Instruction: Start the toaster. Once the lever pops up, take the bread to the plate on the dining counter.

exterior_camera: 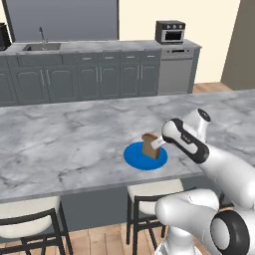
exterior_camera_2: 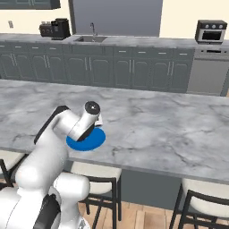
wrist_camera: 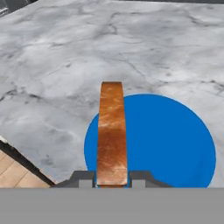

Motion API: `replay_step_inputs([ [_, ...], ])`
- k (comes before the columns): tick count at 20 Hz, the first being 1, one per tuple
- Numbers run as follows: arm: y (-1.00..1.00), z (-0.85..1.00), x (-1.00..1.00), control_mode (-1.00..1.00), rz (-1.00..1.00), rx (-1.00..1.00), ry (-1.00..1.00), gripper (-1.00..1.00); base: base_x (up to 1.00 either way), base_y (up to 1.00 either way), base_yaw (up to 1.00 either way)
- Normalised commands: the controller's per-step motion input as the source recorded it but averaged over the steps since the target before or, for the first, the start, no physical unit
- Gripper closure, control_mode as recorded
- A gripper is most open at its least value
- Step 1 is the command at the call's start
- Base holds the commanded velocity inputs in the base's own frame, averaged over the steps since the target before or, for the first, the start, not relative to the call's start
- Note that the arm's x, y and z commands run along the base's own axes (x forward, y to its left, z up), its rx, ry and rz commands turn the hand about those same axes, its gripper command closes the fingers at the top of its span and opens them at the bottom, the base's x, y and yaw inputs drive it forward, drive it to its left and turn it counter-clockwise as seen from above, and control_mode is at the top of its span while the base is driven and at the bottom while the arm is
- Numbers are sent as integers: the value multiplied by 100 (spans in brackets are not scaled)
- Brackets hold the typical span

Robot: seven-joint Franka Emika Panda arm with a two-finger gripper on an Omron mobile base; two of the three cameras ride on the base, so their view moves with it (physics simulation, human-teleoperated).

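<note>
On the dining counter (exterior_camera: 74,139) – bread (wrist_camera: 111,131) clamped edgewise in the pincer (wrist_camera: 112,178) over the plate (wrist_camera: 175,144).

Even, bright, shadowless rendered light; sharp.

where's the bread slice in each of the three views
Left base view: the bread stands on edge just right of centre, over the blue plate, pinched by the gripper.
Right base view: I cannot make the slice out; the arm's wrist covers the spot above the plate.
Hand view: bottom centre, edge-on between the fingertips, over the plate.
Shared landmark: the blue plate on the dining counter.
</note>
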Motion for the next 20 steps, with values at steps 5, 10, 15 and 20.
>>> replay_step_inputs([
  [5, 0, -17, 33, -100, 0, 0, 0, 100, 0, 0, 0],
  [10, 0, -30, 12, -100, 0, 0, 0, 100, 0, 0, 0],
  [15, 0, -19, 0, -100, 0, 0, -2, 100, 0, 0, 0],
  [20, 0, -15, 0, -100, 0, 0, -3, 100, 0, 0, 0],
])
